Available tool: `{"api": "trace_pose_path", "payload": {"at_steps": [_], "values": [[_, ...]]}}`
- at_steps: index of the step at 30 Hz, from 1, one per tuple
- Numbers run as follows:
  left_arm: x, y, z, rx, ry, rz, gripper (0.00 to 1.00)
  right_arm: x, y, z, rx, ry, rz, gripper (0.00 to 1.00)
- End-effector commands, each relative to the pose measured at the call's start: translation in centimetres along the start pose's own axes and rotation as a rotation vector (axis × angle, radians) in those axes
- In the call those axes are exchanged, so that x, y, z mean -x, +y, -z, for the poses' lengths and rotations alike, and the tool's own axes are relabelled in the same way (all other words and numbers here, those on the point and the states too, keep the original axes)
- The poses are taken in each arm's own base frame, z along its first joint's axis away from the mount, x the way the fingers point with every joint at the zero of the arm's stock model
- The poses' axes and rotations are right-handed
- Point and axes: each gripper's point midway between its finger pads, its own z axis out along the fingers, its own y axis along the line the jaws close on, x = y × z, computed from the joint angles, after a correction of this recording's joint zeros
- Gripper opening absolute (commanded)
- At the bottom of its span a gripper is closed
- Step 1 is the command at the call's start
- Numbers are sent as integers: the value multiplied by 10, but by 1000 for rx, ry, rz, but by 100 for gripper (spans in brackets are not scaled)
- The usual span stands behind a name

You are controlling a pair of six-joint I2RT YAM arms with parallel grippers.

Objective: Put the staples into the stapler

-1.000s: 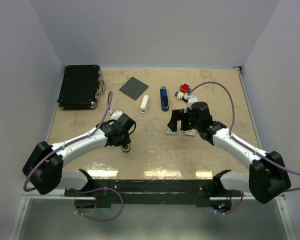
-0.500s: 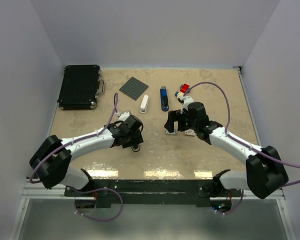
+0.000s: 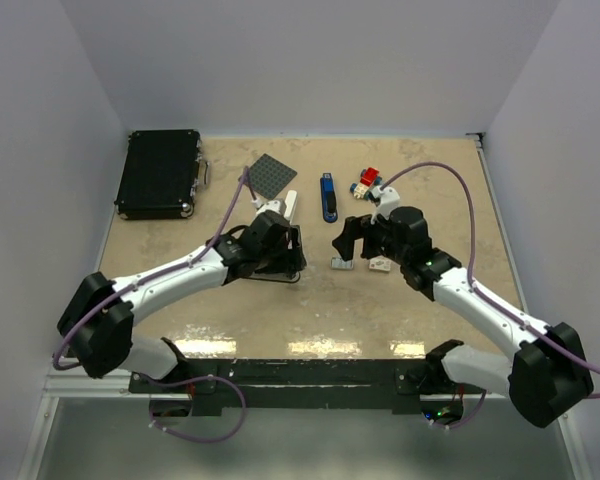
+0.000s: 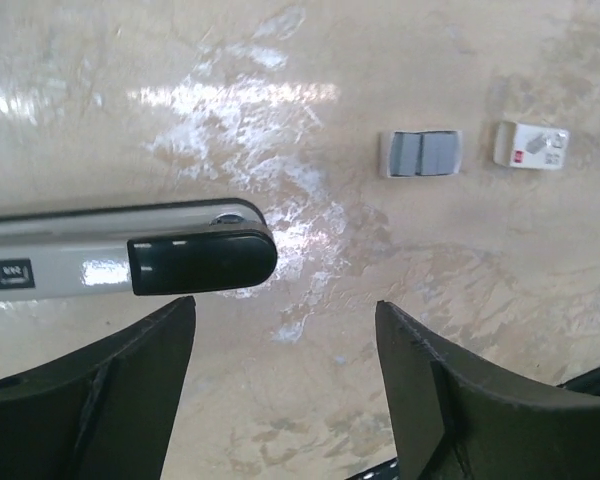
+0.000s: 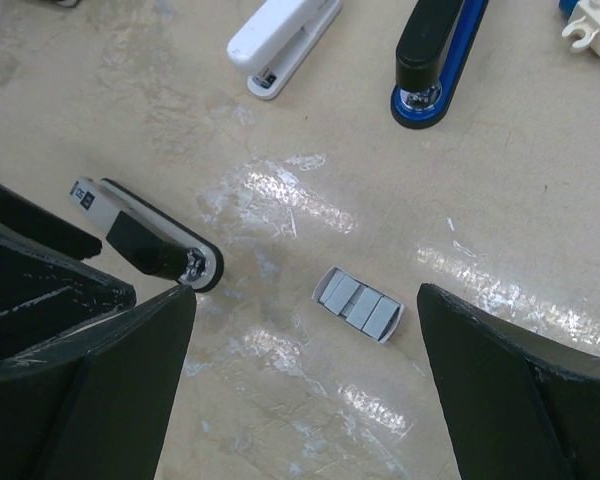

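Observation:
The staples show as an open grey tray (image 5: 358,304) and a white, red-marked piece (image 4: 532,146) lying side by side on the table; the tray also shows in the top view (image 3: 341,262) and the left wrist view (image 4: 420,153). A grey and black stapler (image 4: 130,255) lies flat just ahead of my left gripper (image 4: 285,400), which is open and empty. The stapler's black end also shows in the right wrist view (image 5: 160,250). My right gripper (image 5: 305,390) is open and empty above the tray. In the top view the left gripper (image 3: 288,256) and right gripper (image 3: 352,245) face each other.
A white stapler (image 5: 285,40) and a blue and black stapler (image 5: 435,50) lie farther back. A red, white and blue toy-brick car (image 3: 366,182), a dark grey baseplate (image 3: 268,176) and a black case (image 3: 160,172) sit at the back.
My left arm has swung right and away from me, bringing its gripper close to the staples. My right gripper has barely moved.

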Motion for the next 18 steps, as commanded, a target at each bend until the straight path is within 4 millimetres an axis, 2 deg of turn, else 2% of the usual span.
{"api": "trace_pose_path", "payload": {"at_steps": [1,2,3,5,6,7,8,11,14,18], "values": [[37,-18,39,-144,-154,-337,79,26,18,15,81,-130,67,98],[43,-12,41,-134,-174,-443,79,29,20,18,94,-147,76,98],[45,-14,45,-156,-178,-508,79,34,25,23,122,-174,96,98],[52,-11,47,-165,-208,-697,80,32,26,24,130,-178,106,98],[49,-14,47,-202,-192,-771,79,33,28,26,139,-186,116,99],[47,-13,42,-206,-177,-839,74,31,29,26,149,-186,117,99],[49,-9,39,-194,-178,-953,74,30,29,27,152,-188,113,99],[36,0,23,-210,-94,-1140,74,32,30,29,154,-211,87,98],[27,6,13,-236,-51,-1266,74,36,29,35,149,-247,73,99],[25,0,8,-320,-61,-1343,74,38,29,45,150,-285,103,99]]}}
